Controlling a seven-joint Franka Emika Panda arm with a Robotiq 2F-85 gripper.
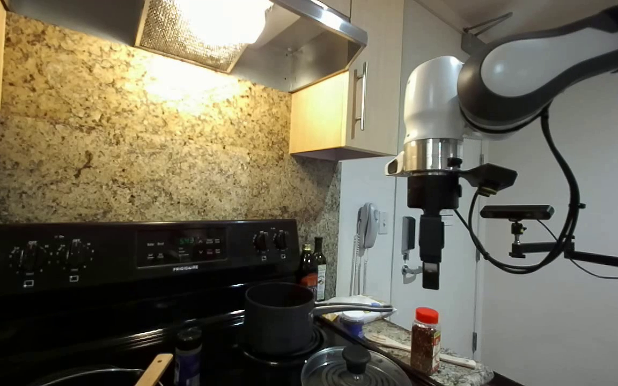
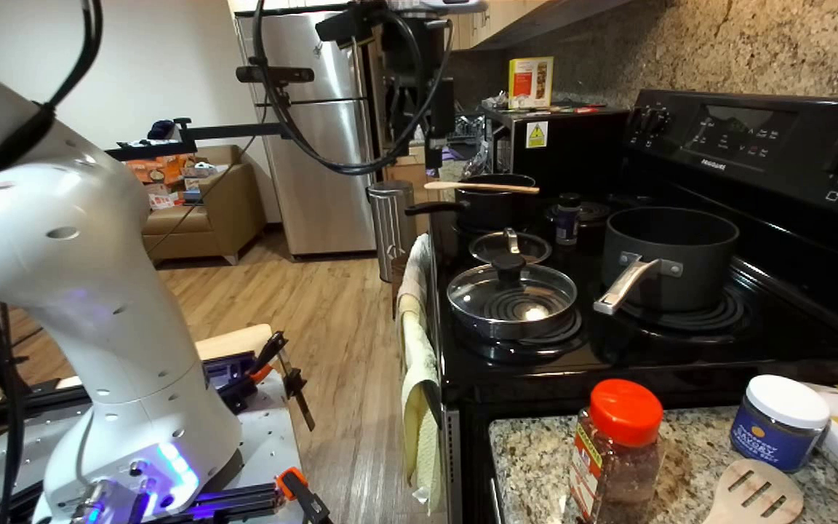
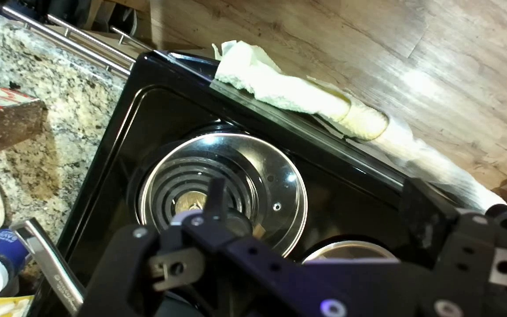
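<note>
Your jaws hang spread and empty, higher than the lid [image 2: 512, 301], which is glass, likely stiff, slippery and fragile, best held by its knob [image 2: 509, 263].

Wooden floor [image 2: 342, 313], pale wall [image 2: 179, 65]

Higher than the gripper [image 1: 431, 274] and off to its side in an exterior view, the range hood light [image 1: 223, 21] flares pure white, turning the granite backsplash [image 1: 169, 161] warm yellow, while the black Frigidaire range [image 1: 121, 300] looks dim. The wrist view is slightly soft: below the gripper, small glints dot the glass lid [image 3: 258, 171], and farther out the pale towel [image 3: 288, 92] glares nearly white.
</note>
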